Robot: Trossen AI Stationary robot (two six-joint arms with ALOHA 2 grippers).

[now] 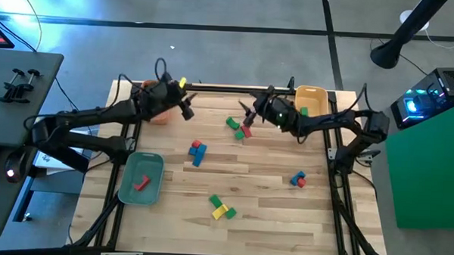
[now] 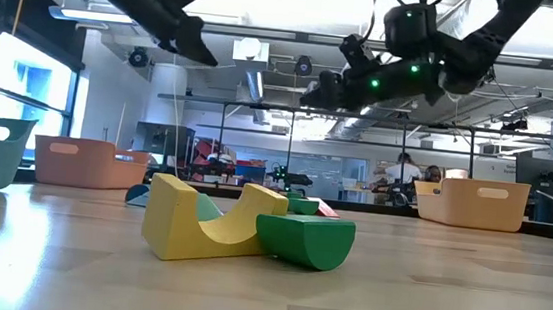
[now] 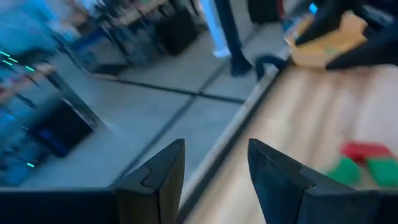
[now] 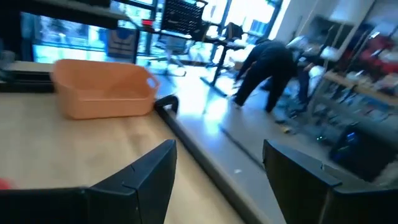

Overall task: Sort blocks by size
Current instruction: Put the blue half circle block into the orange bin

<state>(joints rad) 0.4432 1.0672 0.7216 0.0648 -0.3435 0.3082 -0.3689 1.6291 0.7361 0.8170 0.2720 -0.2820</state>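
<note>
Both grippers hang above the table's far part, open and empty. My left gripper (image 1: 187, 112) (image 3: 214, 168) is just right of the orange tray (image 1: 159, 116), pointing along the far edge. My right gripper (image 1: 246, 113) (image 4: 217, 168) is left of the yellow tray (image 1: 310, 95), over two green blocks and a red one. More blocks lie on the wood: blue and red (image 1: 197, 151), blue and red (image 1: 298, 179), and green with a yellow arch (image 1: 221, 207) (image 2: 200, 224). A red block (image 1: 141, 183) lies in the green tray (image 1: 151, 164), and a green one (image 1: 304, 111) in the yellow tray.
A black rail (image 1: 228, 88) runs along the table's far edge, with frame bars down both sides. The middle of the tabletop (image 1: 248, 174) has room between the block groups. A person (image 4: 267, 68) bends over in the room beyond the table.
</note>
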